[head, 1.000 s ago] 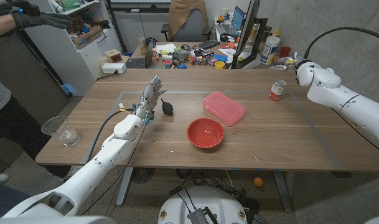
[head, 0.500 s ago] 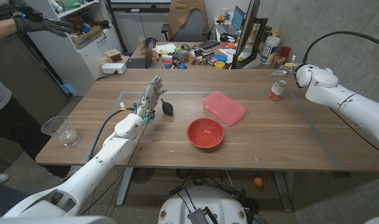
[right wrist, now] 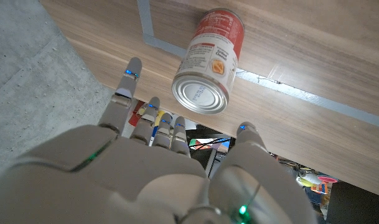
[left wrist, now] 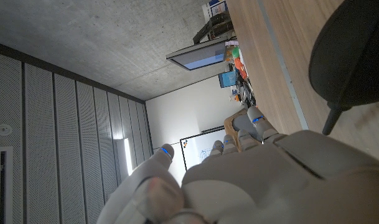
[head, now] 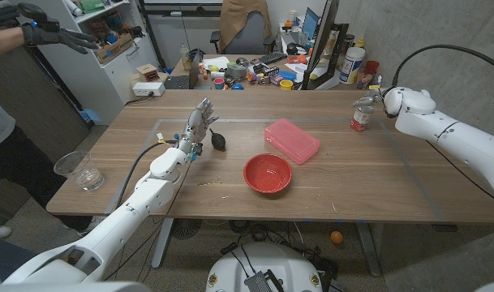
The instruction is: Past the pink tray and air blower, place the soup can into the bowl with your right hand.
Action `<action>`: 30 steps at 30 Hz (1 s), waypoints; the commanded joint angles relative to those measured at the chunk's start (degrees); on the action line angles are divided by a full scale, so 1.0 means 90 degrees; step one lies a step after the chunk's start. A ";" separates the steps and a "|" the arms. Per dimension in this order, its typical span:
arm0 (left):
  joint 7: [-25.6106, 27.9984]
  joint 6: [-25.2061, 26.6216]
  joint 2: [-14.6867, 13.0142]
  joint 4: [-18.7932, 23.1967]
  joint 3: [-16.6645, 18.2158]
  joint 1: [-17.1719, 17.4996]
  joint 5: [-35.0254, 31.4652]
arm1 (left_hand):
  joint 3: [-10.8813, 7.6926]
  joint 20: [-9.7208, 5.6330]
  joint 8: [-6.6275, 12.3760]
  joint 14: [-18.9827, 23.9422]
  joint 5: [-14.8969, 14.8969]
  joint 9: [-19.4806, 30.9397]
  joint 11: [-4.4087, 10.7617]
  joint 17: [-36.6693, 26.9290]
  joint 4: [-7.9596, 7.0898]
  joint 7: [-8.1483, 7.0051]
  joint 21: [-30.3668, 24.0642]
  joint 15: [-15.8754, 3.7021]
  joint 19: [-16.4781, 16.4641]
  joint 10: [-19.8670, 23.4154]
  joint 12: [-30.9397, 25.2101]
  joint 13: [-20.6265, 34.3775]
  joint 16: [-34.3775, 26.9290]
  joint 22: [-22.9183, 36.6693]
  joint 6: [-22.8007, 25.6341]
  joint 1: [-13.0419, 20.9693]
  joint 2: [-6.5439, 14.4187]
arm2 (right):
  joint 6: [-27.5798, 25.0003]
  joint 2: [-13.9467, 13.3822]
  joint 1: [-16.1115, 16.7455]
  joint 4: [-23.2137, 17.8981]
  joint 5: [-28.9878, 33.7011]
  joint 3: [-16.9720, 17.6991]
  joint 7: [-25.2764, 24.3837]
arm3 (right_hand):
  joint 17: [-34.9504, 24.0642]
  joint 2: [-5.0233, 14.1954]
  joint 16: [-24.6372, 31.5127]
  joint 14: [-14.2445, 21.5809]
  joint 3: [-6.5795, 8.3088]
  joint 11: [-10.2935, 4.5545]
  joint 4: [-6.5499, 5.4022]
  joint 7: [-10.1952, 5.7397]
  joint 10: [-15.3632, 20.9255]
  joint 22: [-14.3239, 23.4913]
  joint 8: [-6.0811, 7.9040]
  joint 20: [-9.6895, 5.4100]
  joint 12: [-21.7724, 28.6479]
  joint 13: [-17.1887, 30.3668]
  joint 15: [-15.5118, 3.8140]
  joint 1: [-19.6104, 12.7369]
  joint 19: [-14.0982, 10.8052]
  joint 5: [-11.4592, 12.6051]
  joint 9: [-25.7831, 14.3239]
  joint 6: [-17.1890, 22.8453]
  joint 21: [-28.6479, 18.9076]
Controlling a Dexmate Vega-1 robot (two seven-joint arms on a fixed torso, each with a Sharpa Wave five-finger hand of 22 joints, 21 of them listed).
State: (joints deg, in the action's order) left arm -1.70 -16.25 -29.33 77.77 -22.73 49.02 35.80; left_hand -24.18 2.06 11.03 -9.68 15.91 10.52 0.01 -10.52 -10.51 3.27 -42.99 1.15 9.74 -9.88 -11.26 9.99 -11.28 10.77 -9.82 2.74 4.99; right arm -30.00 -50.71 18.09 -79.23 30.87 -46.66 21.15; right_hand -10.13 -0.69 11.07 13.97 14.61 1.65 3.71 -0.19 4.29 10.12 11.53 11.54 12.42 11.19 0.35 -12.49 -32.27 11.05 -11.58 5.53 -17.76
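- Right hand [head: 375,97], head view: it sits at the far right of the tabletop [head: 352,182], just beside the can [head: 361,118], fingers apart and holding nothing. The can stands upright, well apart from the bowl [head: 268,173]. The tray [head: 292,140] lies between can and bowl; the blower [head: 217,139] is further left, just beside the left hand [head: 197,126], which points forward, about level, with fingers spread and empty.
- Left wrist view: the left hand [left wrist: 239,168] is open, and the blower [left wrist: 351,59] lies near it, though whether they touch is hard to tell from this angle.
- Right wrist view: the right hand [right wrist: 170,155] has thumb and fingers spread to either side of the can [right wrist: 210,62] with none of them on it yet; the can's metal end faces the palm.
- Risk: the hand comes at the can near its top, so an uneven close could tip it or knock it along the tabletop. Carried low, the can could catch the tray on its way to the bowl.
- Change: since a second ago the right hand has moved left, closer to the can. Can, bowl, tray, blower and left hand have stayed put.
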 commanded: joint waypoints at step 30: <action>-0.0138 0.0034 0.0092 -0.0367 -0.0044 -0.0265 0.0022 | -0.0081 0.0018 -0.0006 -0.0328 0.0019 0.0016 -0.0021 -0.0015 0.0008 -0.0031 0.0016 -0.0007 0.0537 -0.0441 0.0013 0.0035 0.0012 0.0016 -0.0236 -0.0056 0.0536 | 0.0199 0.0602 -0.0722 0.1019 0.0324 -0.0736 0.0768 | -0.0065 0.0054 0.0301 0.2944 0.0061 -0.0304 0.0419 -0.0246 0.1051 -0.0001 0.0041 -0.2076 0.0209 -0.0008 -0.1287 -0.1037 -0.3310 0.0250 -0.0032 0.0078 -0.0215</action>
State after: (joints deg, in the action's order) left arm -2.57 -16.02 -28.82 75.34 -22.99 47.30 35.90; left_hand -24.57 2.05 11.03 -9.68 15.91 10.52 0.01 -10.52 -10.58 3.27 -42.99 1.15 9.75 -9.88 -11.26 9.99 -11.28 10.78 -9.82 2.75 4.99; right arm -28.37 -47.00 13.48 -72.82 33.50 -51.86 25.61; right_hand -10.37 -1.13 13.13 36.66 14.28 -0.63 6.68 -1.88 12.72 9.74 11.53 -4.62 13.99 10.92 -3.26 -19.42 -60.06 12.56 -11.57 6.14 -19.74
